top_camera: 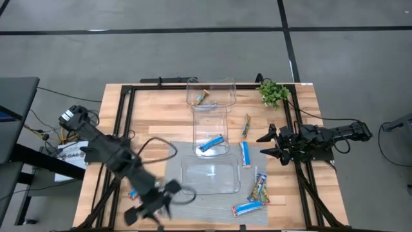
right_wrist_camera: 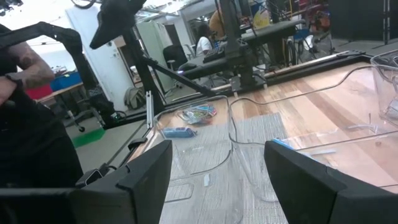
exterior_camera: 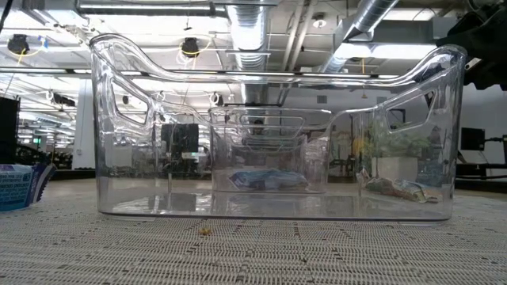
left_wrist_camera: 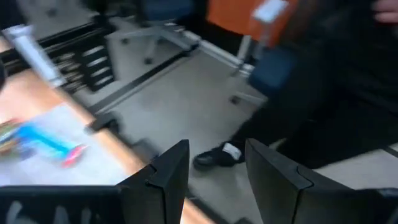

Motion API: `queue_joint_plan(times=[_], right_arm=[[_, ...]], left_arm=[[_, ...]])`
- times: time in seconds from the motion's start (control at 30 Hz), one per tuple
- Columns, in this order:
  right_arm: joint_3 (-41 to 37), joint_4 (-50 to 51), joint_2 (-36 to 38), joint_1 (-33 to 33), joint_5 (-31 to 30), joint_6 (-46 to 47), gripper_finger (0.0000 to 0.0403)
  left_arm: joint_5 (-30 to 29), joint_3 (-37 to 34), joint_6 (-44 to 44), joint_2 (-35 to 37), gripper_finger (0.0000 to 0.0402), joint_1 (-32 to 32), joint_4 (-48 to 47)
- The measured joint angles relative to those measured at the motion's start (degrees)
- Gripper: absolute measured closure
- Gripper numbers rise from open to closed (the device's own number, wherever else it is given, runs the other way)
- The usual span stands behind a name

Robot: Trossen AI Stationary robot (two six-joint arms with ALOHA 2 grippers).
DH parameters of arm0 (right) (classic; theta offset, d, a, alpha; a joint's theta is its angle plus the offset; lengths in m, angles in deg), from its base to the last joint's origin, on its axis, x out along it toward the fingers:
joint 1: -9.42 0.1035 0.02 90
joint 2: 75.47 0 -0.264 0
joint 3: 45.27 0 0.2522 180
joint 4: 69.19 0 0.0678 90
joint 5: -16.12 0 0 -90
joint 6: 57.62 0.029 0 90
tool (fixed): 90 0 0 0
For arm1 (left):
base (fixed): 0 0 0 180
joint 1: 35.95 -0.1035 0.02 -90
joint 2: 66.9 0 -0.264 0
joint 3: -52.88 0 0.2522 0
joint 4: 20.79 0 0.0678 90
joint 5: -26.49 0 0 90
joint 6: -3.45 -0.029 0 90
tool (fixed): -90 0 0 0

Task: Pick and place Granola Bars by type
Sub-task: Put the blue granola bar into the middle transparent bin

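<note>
From where I stand, everything turns on the nearest clear bin [top_camera: 210, 177], the wide shallow one on the grey mat [top_camera: 187, 164]. Most of the loose granola bars [top_camera: 259, 189] lie on the side of that bin where the right arm sits: one blue bar [top_camera: 244, 153] just off its far corner with its long axis running away from the table's front edge, two multicoloured ones beside its end wall, and another blue bar [top_camera: 248, 208] at the mat's front corner lying almost crosswise. The right gripper [top_camera: 271, 144], jaws spread wide and empty, waits close to that upright blue bar and looks the nearer to most of them. The left gripper [top_camera: 156, 205], jaws parted with nothing between them, hangs off the bin's opposite front corner, near the table edge, so I judge it the poorer choice. One blue bar already lies in the middle bin [top_camera: 211, 132] behind, and a multicoloured one in the farthest bin [top_camera: 209, 93].
</note>
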Motion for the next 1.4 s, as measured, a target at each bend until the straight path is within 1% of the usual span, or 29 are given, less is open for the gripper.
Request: queue_joint_plan(times=[0.13, 0.27, 0.33, 0.43, 0.5, 0.57, 0.7, 1.03, 1.27, 1.4], right_arm=[[0.01, 0.0, 0.01, 0.0, 0.0, 0.01, 0.0154], [0.0, 0.0, 0.01, 0.01, 0.0, 0.02, 0.0154], [0.01, 0.0, 0.01, -0.01, 0.0, 0.0, 0.0154], [0.0, 0.02, 0.01, -0.01, 0.0, 0.0, 0.0154], [0.01, 0.01, 0.0, 0.01, 0.0, 0.0, 0.0154], [-0.01, 0.01, -0.01, -0.01, 0.0, 0.02, 0.0154], [0.0, 0.0, 0.01, 0.0, 0.0, 0.02, 0.0154], [0.01, 0.0, 0.01, 0.0, 0.0, 0.01, 0.0154], [-0.01, 0.01, 0.0, 0.0, 0.0, 0.01, 0.0154], [0.0, 0.0, 0.01, -0.01, -0.01, 0.01, 0.0154]], left_arm=[[-0.6, 0.0, 0.04, 0.0, 0.0251, 3.7, -0.03], [-1.81, 0.0, -0.67, -0.15, 0.0251, 3.97, -3.4], [-5.74, 0.0, -3.94, -0.22, 0.0251, 3.95, -7.77], [-13.25, 0.0, -11.86, -0.54, 0.0251, 4.02, -16.37], [-17.17, 0.0, -16.99, -1.37, 0.0251, 4.2, -21.41], [-18.87, 0.0, -21.02, -2.43, 0.0251, 4.52, -25.53], [-19.02, 0.0, -25.09, -6.35, 0.0251, 5.15, -30.3], [-19.28, 0.0, -41.85, -17.12, 0.0251, 7.57, -29.78], [-20.68, 0.0, -48.32, -24.22, 0.0251, 8.6, -27.81], [-21.81, 0.0, -51.4, -26.72, 0.0251, 8.8, -26.3]])
